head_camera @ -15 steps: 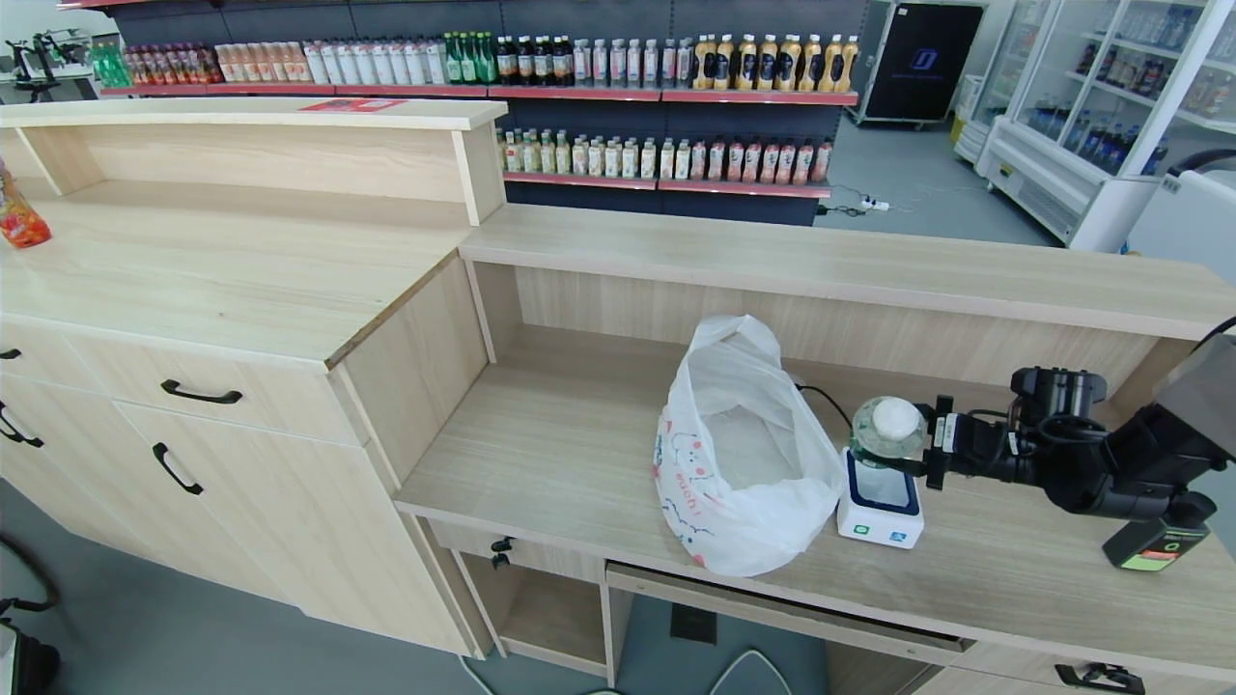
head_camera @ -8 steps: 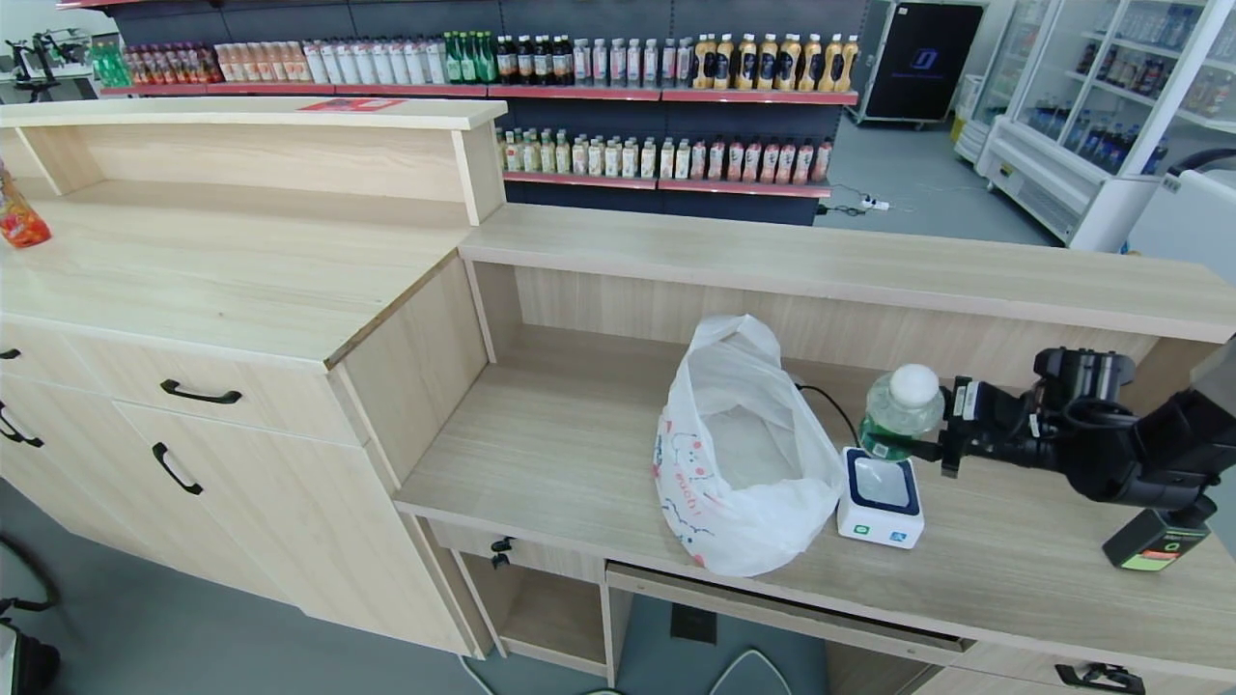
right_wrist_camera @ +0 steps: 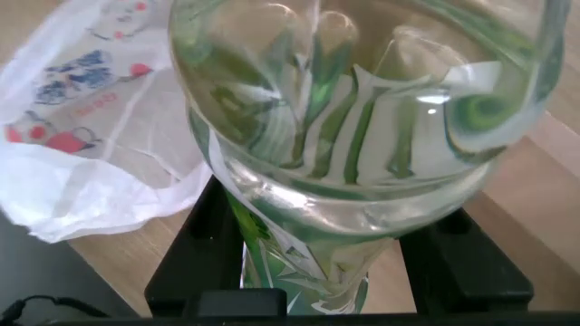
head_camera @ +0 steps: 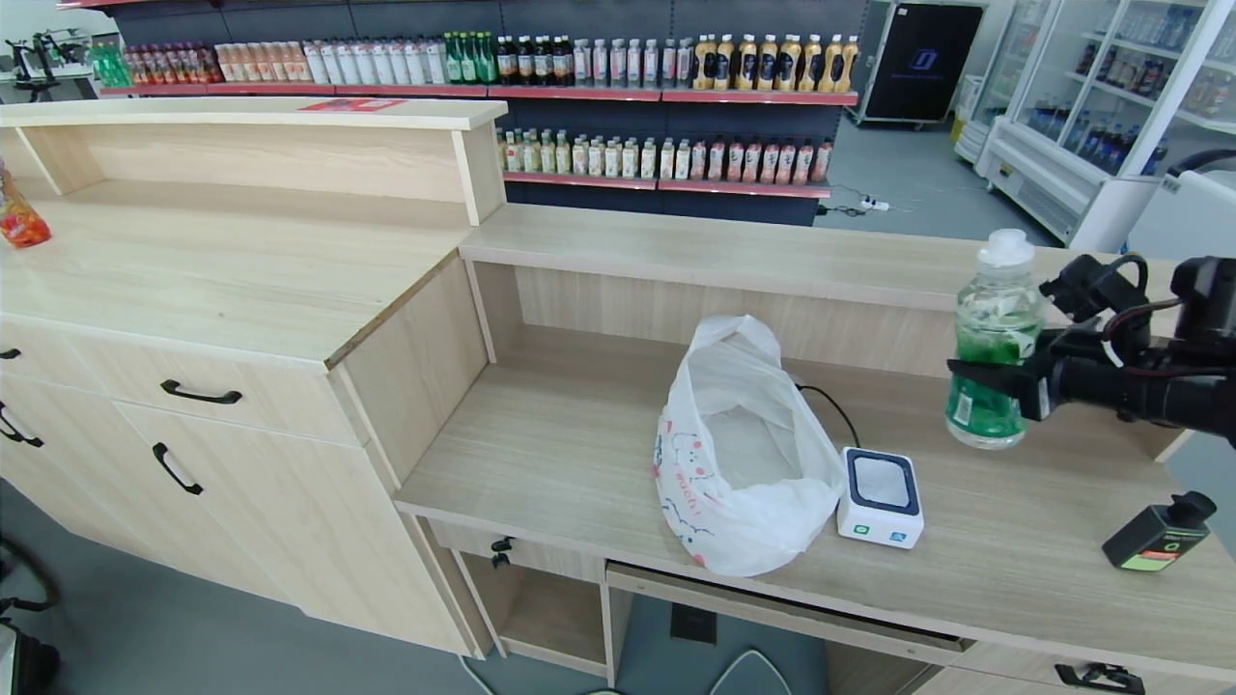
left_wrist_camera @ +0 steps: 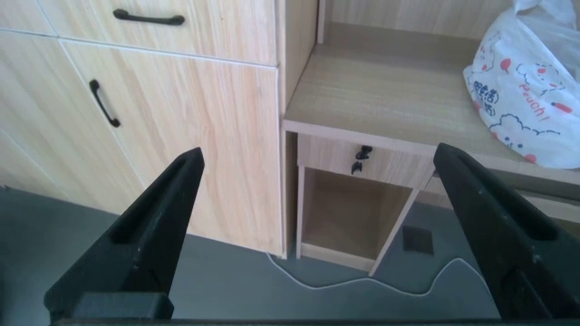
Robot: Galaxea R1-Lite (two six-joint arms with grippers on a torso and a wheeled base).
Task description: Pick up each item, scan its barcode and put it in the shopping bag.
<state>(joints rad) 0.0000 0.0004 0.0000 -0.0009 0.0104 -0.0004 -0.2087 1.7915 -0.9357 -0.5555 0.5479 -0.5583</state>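
My right gripper (head_camera: 985, 378) is shut on a clear bottle (head_camera: 993, 347) with a green label and white cap, held upright in the air above the right part of the counter. The same bottle (right_wrist_camera: 362, 154) looms close in the right wrist view, with the bag (right_wrist_camera: 100, 136) to its left. The white barcode scanner (head_camera: 880, 496) sits on the counter, below and left of the bottle. Beside the scanner stands the white shopping bag (head_camera: 744, 454), its mouth open. My left gripper (left_wrist_camera: 331, 235) hangs open off the counter's left end, over the floor by the cabinet.
A black bottle lies at the counter's right front. A raised wooden ledge (head_camera: 830, 261) runs behind the work surface. An orange snack pack (head_camera: 19, 217) lies on the upper counter far left. Cabinet doors (left_wrist_camera: 163, 109) stand near the left gripper.
The right gripper has lifted the bottle off the scanner, swung it right and upward, and turned it from cap-toward-camera to upright. The left arm, bag and scanner stayed put.
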